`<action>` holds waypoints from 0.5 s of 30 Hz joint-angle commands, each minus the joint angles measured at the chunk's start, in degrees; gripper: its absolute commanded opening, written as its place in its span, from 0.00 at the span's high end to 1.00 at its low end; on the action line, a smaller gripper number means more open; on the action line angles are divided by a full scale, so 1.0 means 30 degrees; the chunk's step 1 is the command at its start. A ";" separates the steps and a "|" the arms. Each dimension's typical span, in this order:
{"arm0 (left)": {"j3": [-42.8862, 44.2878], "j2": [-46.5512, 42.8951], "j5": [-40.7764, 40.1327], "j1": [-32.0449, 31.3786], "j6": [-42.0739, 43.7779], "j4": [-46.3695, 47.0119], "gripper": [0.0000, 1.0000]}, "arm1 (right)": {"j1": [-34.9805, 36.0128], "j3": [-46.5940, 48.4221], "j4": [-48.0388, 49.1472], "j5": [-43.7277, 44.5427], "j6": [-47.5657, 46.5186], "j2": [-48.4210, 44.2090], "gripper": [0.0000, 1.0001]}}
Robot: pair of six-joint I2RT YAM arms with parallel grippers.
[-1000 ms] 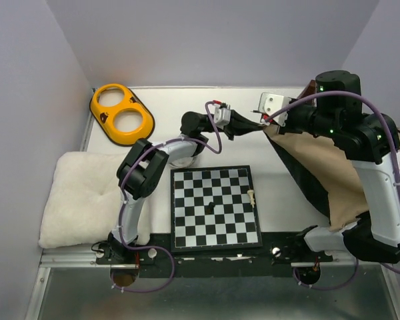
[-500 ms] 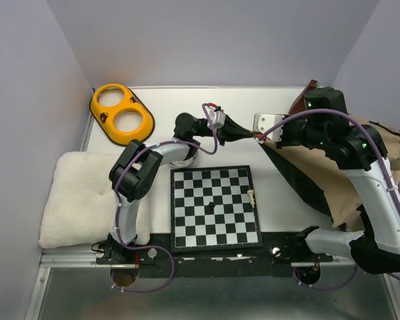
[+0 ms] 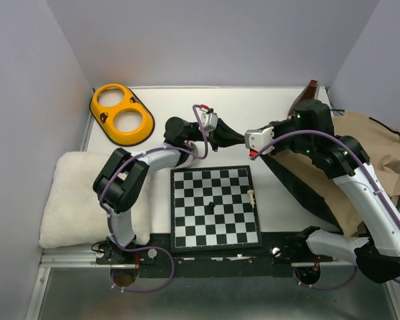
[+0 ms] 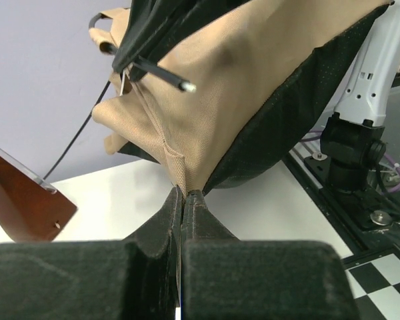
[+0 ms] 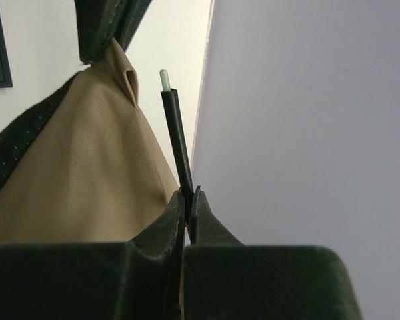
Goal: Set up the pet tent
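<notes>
At the bottom centre of the top view a chessboard (image 3: 214, 207) is laid flat. A pale piece (image 3: 253, 197) stands near its right edge and a dark piece (image 3: 210, 203) near its middle. A white cushion (image 3: 80, 197) is seen to the left of the board, at the left edge of the table (image 3: 280, 200).

Beyond the board, in mid-frame, the two grippers are brought close together. In the left wrist view the left gripper (image 4: 185, 198) is shown with its jaws pressed together on a tan corner of the tent (image 4: 253, 80), where the fabric narrows to a seam. From the fingers the fabric rises toward the upper right of that frame, with black lining (image 4: 287, 127) showing along its lower edge.

In the right wrist view the right gripper (image 5: 187, 197) is clamped on a thin black pole (image 5: 175, 133). Its pale tip (image 5: 164, 77) points up the frame, just beside the tent corner held by the other gripper at the top left.

The bulk of the tent is spread at the right side of the top view, behind and under the right arm (image 3: 367, 207), and reaches the right edge. Farther back, a brown object (image 3: 311, 90) is seen at the upper right by the wall. A yellow two-holed item (image 3: 122, 113) lies at the upper left corner of the table.
</notes>
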 commanded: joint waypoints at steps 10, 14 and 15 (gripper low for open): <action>-0.0600 -0.1955 0.1204 0.0829 -0.2079 0.6145 1.00 | -0.0683 -0.0960 -0.2022 0.4557 -0.1418 -0.0848 0.99; -0.0452 -0.2219 0.1583 0.0829 -0.3074 0.6230 1.00 | -0.0683 -0.1020 -0.2081 0.4497 -0.1565 -0.0790 0.99; -0.0365 -0.2190 0.1700 0.0829 -0.3338 0.6230 1.00 | -0.0683 -0.0961 -0.2168 0.4439 -0.1594 -0.0818 0.99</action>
